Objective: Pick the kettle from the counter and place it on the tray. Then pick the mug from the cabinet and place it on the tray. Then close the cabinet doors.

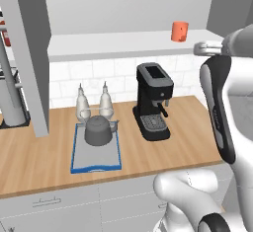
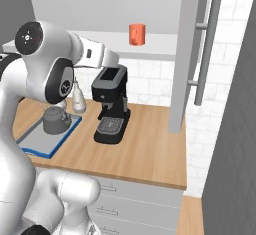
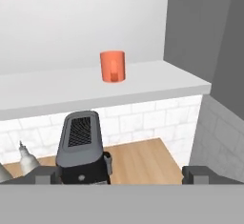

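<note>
The dark grey kettle (image 1: 99, 130) (image 2: 55, 120) stands on the blue-rimmed tray (image 1: 96, 164) (image 2: 35, 144), which lies on the wooden counter (image 1: 39, 157). The orange mug (image 3: 113, 66) (image 1: 180, 31) (image 2: 137, 34) stands upright on the cabinet's white shelf board (image 3: 62, 88) (image 1: 113, 43). My gripper (image 3: 123, 174) is open and holds nothing. It hovers level with the shelf edge, in front of the mug and some way short of it. Both cabinet doors stand open: the left one (image 1: 29, 53) and the right one (image 2: 192, 54) with its silver bar handle (image 2: 207, 49).
A black coffee machine (image 1: 154, 102) (image 2: 111, 106) (image 3: 82, 147) stands on the counter below the mug. Two pale shakers (image 1: 83, 105) (image 1: 105, 102) stand behind the tray. Grey drawers (image 1: 49, 206) run under the counter. A grey wall (image 3: 209, 42) closes the shelf's right end.
</note>
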Motion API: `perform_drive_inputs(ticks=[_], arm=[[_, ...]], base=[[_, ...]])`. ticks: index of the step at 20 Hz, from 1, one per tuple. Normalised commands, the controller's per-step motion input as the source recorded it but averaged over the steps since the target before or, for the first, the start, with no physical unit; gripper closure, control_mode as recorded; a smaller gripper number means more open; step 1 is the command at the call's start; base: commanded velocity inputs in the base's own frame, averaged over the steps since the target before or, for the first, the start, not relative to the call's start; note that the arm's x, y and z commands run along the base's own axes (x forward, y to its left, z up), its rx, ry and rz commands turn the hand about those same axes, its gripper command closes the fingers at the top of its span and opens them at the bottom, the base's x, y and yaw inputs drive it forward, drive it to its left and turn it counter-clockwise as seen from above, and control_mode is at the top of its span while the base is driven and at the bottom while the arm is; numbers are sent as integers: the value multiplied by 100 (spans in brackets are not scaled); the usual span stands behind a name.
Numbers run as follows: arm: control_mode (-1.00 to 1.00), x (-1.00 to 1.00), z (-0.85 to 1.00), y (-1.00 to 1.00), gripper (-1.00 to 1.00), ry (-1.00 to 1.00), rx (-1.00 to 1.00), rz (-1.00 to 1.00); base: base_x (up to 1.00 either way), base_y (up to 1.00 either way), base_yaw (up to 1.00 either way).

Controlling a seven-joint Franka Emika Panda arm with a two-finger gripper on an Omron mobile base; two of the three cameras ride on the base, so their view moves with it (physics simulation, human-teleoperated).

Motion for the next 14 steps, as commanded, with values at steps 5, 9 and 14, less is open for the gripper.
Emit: perform_drive_inputs(ticks=[5,9,14], arm=[[-100,32,2,-1,-100,0,0,0],[-100,42,0,-8,-100,1,0,0],[-100,41,0,-12,-100,1,0,0]], base=[[0,0,0],[0,0,0],[0,0,0]])
